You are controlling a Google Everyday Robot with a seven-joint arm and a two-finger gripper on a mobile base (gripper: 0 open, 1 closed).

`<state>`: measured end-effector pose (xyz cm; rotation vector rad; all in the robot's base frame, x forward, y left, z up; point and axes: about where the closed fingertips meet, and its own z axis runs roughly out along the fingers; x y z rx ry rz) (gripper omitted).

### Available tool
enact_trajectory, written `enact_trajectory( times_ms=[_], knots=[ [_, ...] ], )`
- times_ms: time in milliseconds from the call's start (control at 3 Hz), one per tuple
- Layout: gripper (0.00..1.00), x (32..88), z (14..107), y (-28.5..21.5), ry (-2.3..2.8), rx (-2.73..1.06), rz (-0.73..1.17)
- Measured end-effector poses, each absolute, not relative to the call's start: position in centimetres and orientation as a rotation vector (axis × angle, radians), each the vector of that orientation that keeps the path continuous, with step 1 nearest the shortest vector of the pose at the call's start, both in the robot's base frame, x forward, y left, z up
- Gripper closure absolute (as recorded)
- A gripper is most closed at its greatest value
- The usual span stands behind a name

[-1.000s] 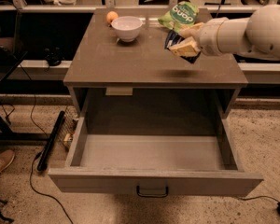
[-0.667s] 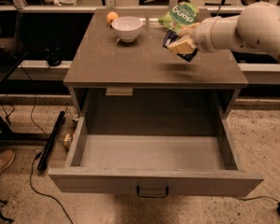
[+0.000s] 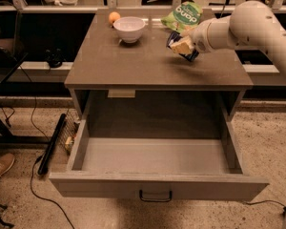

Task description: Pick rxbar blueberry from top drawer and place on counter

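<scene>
My gripper (image 3: 183, 46) hangs over the right rear part of the counter (image 3: 133, 66), at the end of my white arm coming in from the right. It is opening around the rxbar blueberry (image 3: 180, 45), a dark navy bar with pale lettering, tilted just above the counter surface. The top drawer (image 3: 152, 159) is pulled fully open below the counter. Its inside shows nothing in it. Its dark handle (image 3: 155, 195) is centred on the front panel.
A white bowl (image 3: 129, 28) and an orange (image 3: 114, 17) sit at the counter's back left. A green snack bag (image 3: 183, 14) lies at the back, just behind the gripper. A black bar and cables (image 3: 50, 144) lie on the floor left of the drawer.
My arm has moved down a little. The gripper with the bar has shifted slightly left and lower, closer to the counter surface.
</scene>
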<state>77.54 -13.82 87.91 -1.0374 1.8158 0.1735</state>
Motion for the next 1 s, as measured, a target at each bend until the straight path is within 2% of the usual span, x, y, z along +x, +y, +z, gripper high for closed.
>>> enact_trajectory(
  times_ms=[333, 667, 1000],
  knots=[
    [0.12, 78.0, 87.4, -14.2, 1.847, -1.02, 0.175],
    [0.0, 77.5, 88.0, -16.5, 1.873, -0.958, 0.127],
    [0.0, 75.2, 89.4, -21.7, 1.909, -0.819, 0.031]
  ],
)
